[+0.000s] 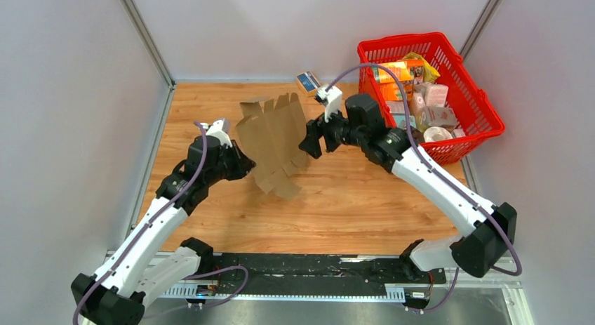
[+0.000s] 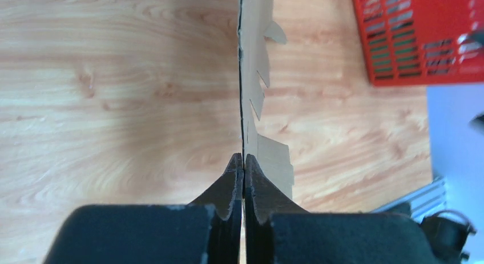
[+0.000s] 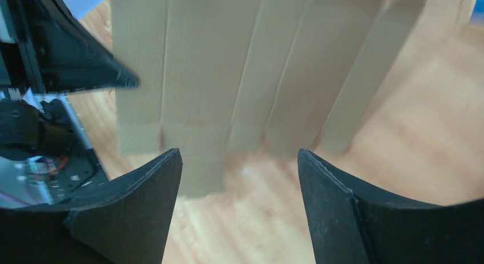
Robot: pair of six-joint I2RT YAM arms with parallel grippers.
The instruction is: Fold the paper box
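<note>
The paper box [image 1: 273, 142], a flat brown cardboard blank with notched flaps, hangs tilted above the wooden table. My left gripper [image 1: 245, 163] is shut on its left edge. In the left wrist view the sheet [image 2: 251, 59] runs edge-on straight out from the pinched fingertips of the left gripper [image 2: 243, 157]. My right gripper [image 1: 309, 144] is open just beside the blank's right edge. In the right wrist view the creased panels [image 3: 228, 76] hang beyond the spread right gripper [image 3: 240, 155], with nothing between its fingers.
A red basket [image 1: 484, 104] full of printed packages stands at the back right, its wall [image 2: 422, 36] also in the left wrist view. A small blue-and-tan box [image 1: 307, 81] lies at the table's far edge. Grey walls close in both sides.
</note>
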